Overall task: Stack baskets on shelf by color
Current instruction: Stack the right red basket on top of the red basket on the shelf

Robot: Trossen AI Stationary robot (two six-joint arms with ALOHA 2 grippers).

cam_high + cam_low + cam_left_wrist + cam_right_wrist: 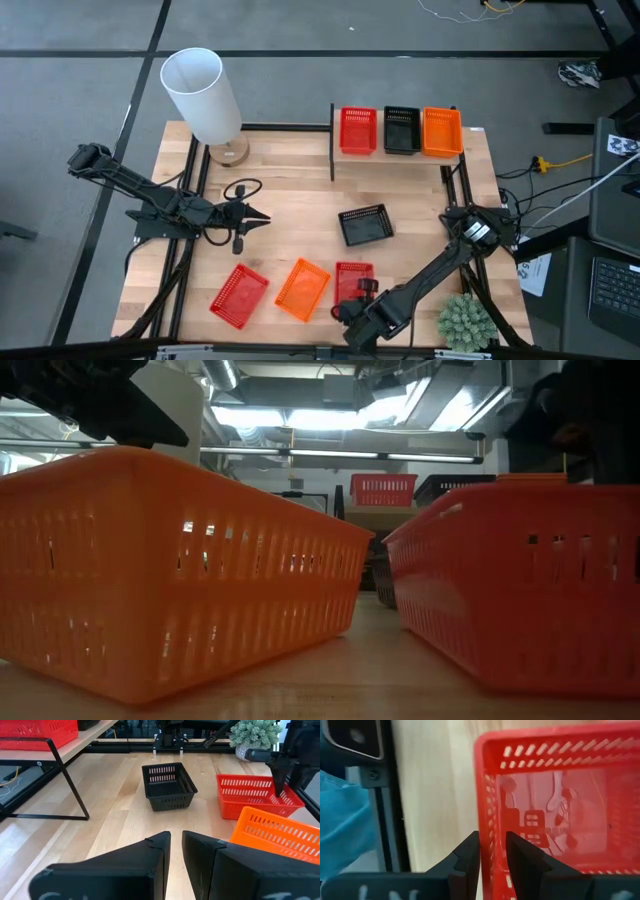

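Note:
The shelf (pixel 400 155) stands at the table's far edge and carries a red basket (pixel 357 130), a black one (pixel 402 130) and an orange one (pixel 442 132), side by side. On the table lie a black basket (pixel 365 225), a red basket (pixel 240 295), an orange basket (pixel 303 288) and a second red basket (pixel 352 280). My right gripper (pixel 350 303) is at that second red basket's near end, open around its wall. My left gripper (pixel 262 215) hovers left of the black basket (pixel 168 785), its fingers almost together and empty. My right gripper (pixel 492 852) has the red basket's wall (pixel 487 820) between its two fingers, one finger (pixel 522 860) inside the basket and one (pixel 467 857) outside. It comes from above at the basket's near end. In the low view the basket (pixel 520 580) appears to sit on the table.
A white cylinder (pixel 205 95) on a round wooden base stands at the far left corner, with a loop of black cable (pixel 240 188) beside it. A small green plant (pixel 465 320) sits at the near right corner. Bare wood lies between the black basket and the shelf.

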